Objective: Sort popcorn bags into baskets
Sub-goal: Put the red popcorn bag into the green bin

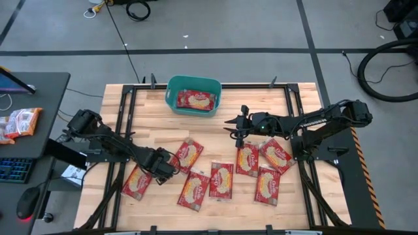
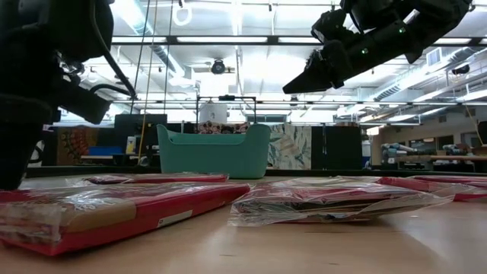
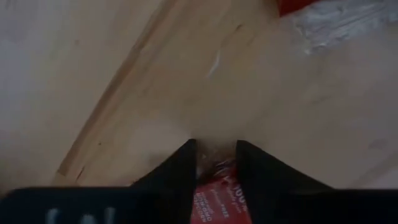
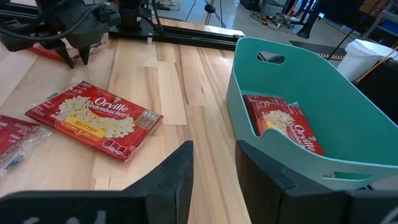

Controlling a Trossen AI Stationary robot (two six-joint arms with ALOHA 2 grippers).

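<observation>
The left gripper (image 1: 171,167) was low over the wooden table (image 1: 157,117), its two dark fingers (image 3: 180,171) pinching the edge of a red popcorn bag (image 3: 217,199) that showed between them in the left wrist view. In the high view that gripper sat between two packets, one lying by the table's left edge (image 1: 138,182) and one just to the right of the gripper (image 1: 187,155), and I could not tell from above which of them it held. The right gripper (image 1: 233,126) hung well above the table, right of the teal basket (image 1: 175,83), with its fingers (image 4: 177,171) spread a little and nothing between them; in the low view it showed high in the picture (image 2: 304,82), clear of everything. The basket stood at the far middle of the table and held two red bags (image 1: 196,100), one overlapping the other, seen also from the right wrist (image 4: 283,127). Outward from the grippers, the remaining bags lay flat on the near half of the table: one near the middle (image 1: 194,190), one just beside it (image 1: 221,180), and three close together under the right arm (image 1: 247,159) (image 1: 276,155) (image 1: 267,185). Off the table to the left, orange-white packets (image 1: 19,123) lay on a dark desk (image 1: 46,85) near a keyboard (image 1: 13,170) and a mouse (image 1: 26,203).
</observation>
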